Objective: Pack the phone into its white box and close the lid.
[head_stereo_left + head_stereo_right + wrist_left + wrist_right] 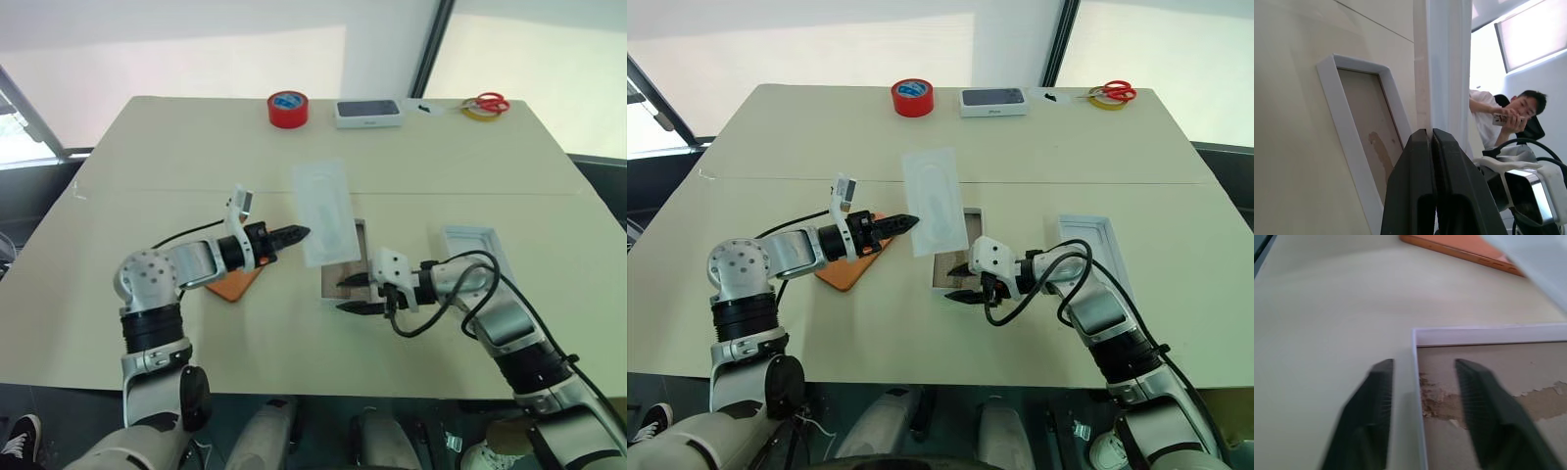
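Between our spread right fingers (pixel 1422 418) sits the white box's (pixel 1488 335) wall; our left fingers (pixel 294 235) pinch the moulded insert (pixel 324 211) aloft. Phone (pixel 847 269) lies on bench behind them; next, lower the insert into the box.

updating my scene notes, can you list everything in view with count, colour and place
phone: 1, orange, on the table under the left arm
white box: 1, white walls, brownish floor, table centre, empty
white moulded insert: 1, white, held up above the box by the left gripper
lid: 1, white, on the table by the right arm
closed box: 1, white with dark top, far edge
tape roll: 1, red with blue core, far edge
tape ring: 1, yellow, far right corner
scissors: 1, red handles, on the yellow ring
table: 1, beige
person: 1, seated beyond the table, left wrist view
left gripper: shut on the insert's edge
right gripper: open, straddling the box's near wall
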